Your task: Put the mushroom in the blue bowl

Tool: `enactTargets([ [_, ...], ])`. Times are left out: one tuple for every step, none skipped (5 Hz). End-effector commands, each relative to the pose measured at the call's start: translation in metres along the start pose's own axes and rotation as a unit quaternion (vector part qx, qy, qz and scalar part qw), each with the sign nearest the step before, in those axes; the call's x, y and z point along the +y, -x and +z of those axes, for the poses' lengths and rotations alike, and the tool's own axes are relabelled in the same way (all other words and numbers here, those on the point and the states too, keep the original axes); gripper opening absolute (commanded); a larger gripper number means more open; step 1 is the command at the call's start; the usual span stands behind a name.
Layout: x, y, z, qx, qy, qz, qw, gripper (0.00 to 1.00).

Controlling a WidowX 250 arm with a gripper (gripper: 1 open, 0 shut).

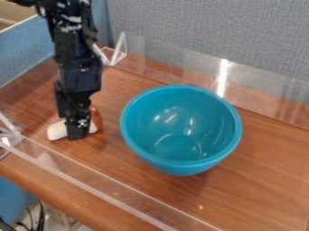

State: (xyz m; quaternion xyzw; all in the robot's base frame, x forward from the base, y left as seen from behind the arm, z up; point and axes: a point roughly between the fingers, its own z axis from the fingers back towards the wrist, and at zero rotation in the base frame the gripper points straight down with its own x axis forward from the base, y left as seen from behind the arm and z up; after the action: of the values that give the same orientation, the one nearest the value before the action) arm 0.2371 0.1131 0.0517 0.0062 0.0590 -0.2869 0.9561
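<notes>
Mushroom is lying on its side on the bench, left part in view, between the bench's near left edge and the blue bowl. Pale stem end pokes out on the left; orange shows on the bowl side; the middle is hidden behind the jaws. Jaws read wide, down over the mushroom, no grip visible; can't tell if they touch it. Step in hand, as I judge it: finish lining up and grasp. Want the jaws to straddle the thick stem close to the cap, closing across its length, not along it. Go low enough to get around the stem's belly, stop short of pressing tips into the wood. Close slowly; it's round and may roll or squirt out if caught high or off centre. Then lift straight up, check it hangs firm, clear the bowl's rim with stem and cap both, go across, release low over the middle. Room: bowl is near on the cap side, so opening or swinging that way at bench height risks nudging it. Clear strip runs along the near edge, beyond the stem; keep off that. Blue-grey wall stands at the far left, so keep the arm's body off it. Bare wood right of the bowl, not needed.
</notes>
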Motion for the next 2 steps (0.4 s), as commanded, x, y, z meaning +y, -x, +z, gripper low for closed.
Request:
enactTargets([
  [0.0090,-0.0008,-0.0012,-0.012,-0.012,0.004,0.9998,1.00],
  [0.0120,-0.0026,-0.0083,-0.015,-0.008,0.003,0.9999,1.00],
])
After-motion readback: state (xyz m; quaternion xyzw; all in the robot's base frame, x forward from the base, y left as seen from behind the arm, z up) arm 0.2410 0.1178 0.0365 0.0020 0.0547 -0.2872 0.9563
